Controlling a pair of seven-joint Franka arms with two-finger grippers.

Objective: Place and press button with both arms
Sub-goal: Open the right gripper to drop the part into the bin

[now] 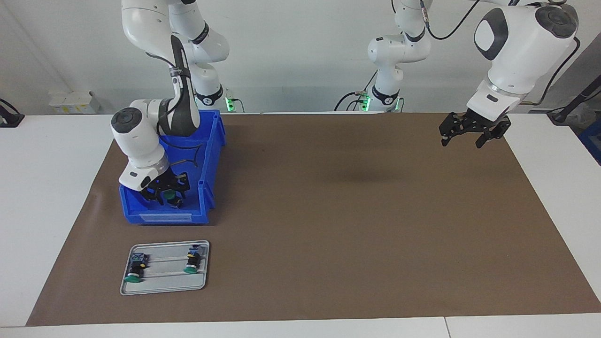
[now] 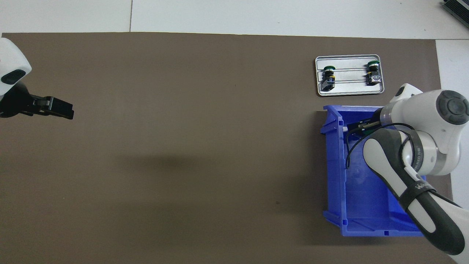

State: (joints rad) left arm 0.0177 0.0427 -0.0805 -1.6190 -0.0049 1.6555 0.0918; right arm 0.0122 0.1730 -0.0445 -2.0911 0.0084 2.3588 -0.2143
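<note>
My right gripper (image 1: 167,193) reaches down inside the blue bin (image 1: 212,155) at the right arm's end of the table. Its fingers stand open around a green-capped button (image 1: 173,199) in the bin; I cannot tell whether they touch it. From overhead, the right arm covers most of that gripper (image 2: 361,127) and the button. My left gripper (image 1: 474,134) hangs open and empty above the brown mat (image 1: 352,225) at the left arm's end, where it waits (image 2: 64,110).
A small grey tray (image 1: 164,287) lies on the mat, farther from the robots than the bin (image 2: 333,154). Two green-capped buttons (image 1: 136,271) (image 1: 191,262) lie on its rails. In the overhead view they show on the tray (image 2: 348,93) too.
</note>
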